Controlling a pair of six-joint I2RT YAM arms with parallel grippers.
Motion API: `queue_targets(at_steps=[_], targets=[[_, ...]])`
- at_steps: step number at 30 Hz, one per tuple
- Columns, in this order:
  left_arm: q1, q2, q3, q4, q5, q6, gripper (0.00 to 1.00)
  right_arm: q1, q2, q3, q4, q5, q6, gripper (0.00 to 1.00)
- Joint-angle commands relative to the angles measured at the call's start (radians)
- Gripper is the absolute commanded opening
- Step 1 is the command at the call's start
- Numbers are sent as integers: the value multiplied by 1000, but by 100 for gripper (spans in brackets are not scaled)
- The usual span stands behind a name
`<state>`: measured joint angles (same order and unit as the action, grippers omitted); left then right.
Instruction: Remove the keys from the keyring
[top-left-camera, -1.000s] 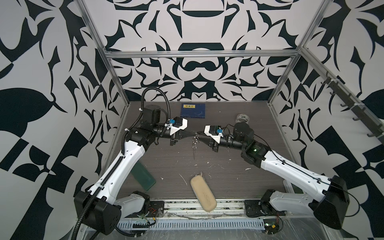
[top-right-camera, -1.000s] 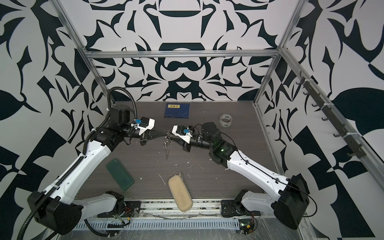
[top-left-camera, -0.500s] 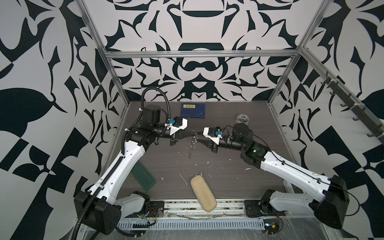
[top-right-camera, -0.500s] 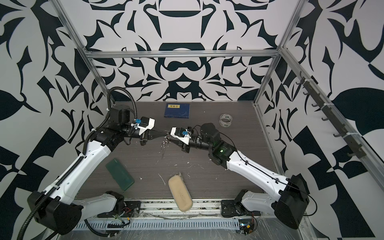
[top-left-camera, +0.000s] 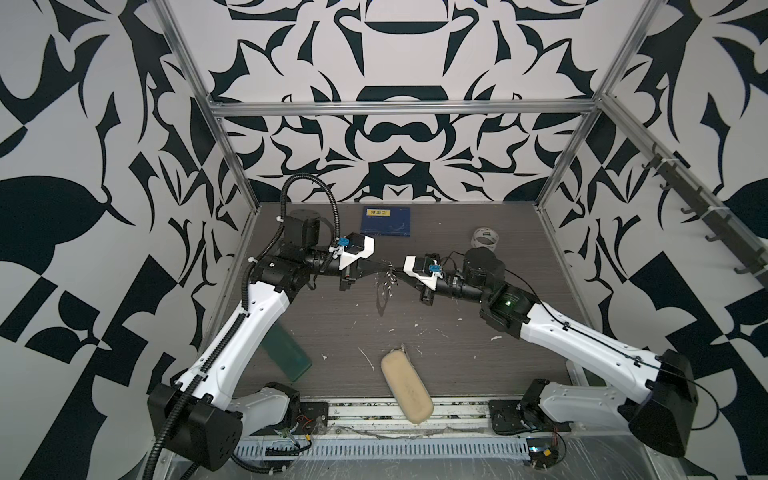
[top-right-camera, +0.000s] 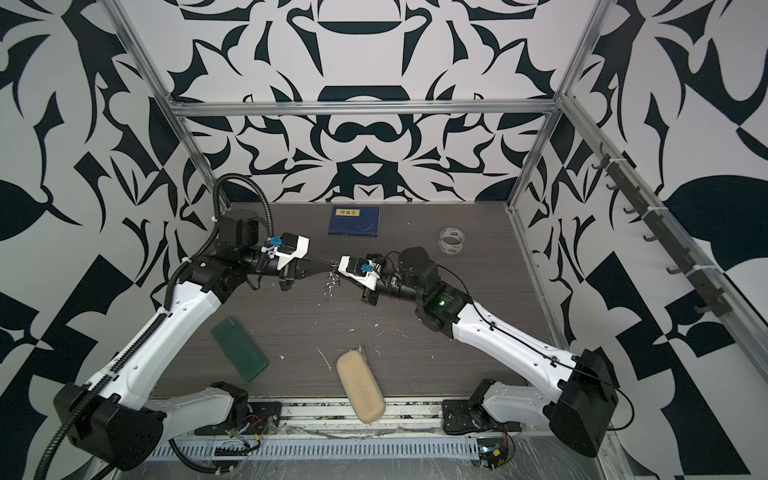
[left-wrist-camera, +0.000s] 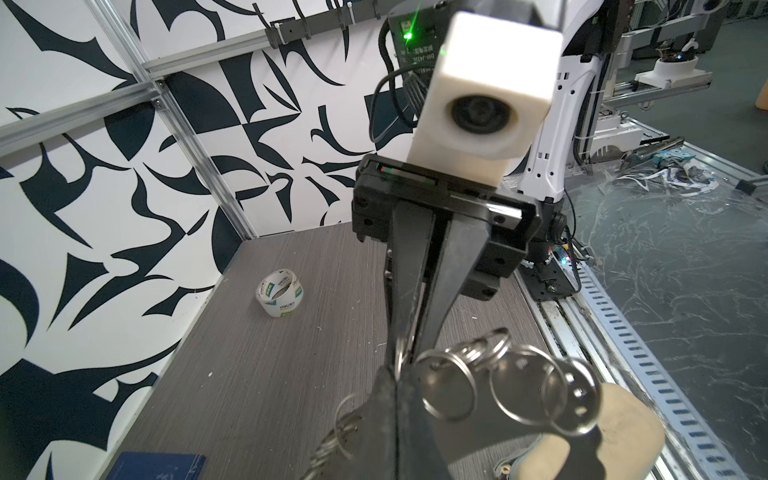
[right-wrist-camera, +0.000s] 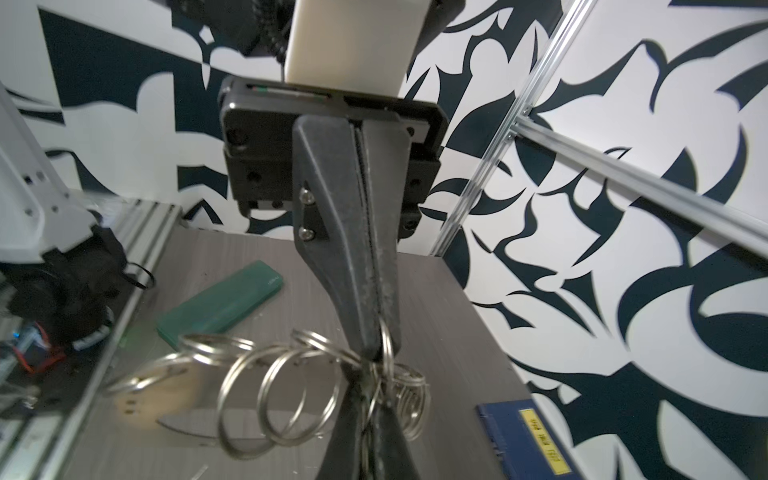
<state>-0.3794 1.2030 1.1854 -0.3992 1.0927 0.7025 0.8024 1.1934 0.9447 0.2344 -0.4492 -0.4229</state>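
In both top views my two grippers meet tip to tip in the air over the middle of the table. Between them hangs the keyring (top-left-camera: 388, 281) (top-right-camera: 331, 283), a bunch of linked silvery wire rings. My left gripper (top-left-camera: 380, 271) (left-wrist-camera: 397, 376) is shut on a ring of the bunch (left-wrist-camera: 448, 384). My right gripper (top-left-camera: 395, 273) (right-wrist-camera: 365, 374) is shut on rings right next to it (right-wrist-camera: 286, 395). A silvery key dangles from the outer rings, blurred.
On the dark wood table lie a blue booklet (top-left-camera: 385, 221) at the back, a clear printed tape roll (top-left-camera: 484, 237) at the back right, a green case (top-left-camera: 286, 353) at the front left and a beige case (top-left-camera: 407, 388) over the front edge. White flecks are scattered about.
My right gripper has edged left toward my left gripper and its jaws have closed on the rings. The left arm has stayed put, still holding the bunch.
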Motion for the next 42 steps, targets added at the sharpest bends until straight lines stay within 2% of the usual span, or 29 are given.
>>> queue_targets(at_steps=[1,11,20,24,32,38,42], targets=[[4,-27,21,13,28,3,0,3,-43,43,-49,40,-46,0],[13,-36,14,25,79,58,0,-25,-84,92,-198,61,-176,0],[14,-27,47,-19,99,271,0,-71,-77,241,-393,13,-428,0],[11,-12,79,-90,61,414,0,-83,-48,344,-502,1,-516,0],[6,-8,136,-188,2,583,0,-98,17,524,-644,5,-686,0],[4,-4,171,-212,-3,611,0,-99,49,612,-697,-8,-719,0],[4,4,190,-246,-5,634,0,-98,62,677,-733,-40,-698,0]])
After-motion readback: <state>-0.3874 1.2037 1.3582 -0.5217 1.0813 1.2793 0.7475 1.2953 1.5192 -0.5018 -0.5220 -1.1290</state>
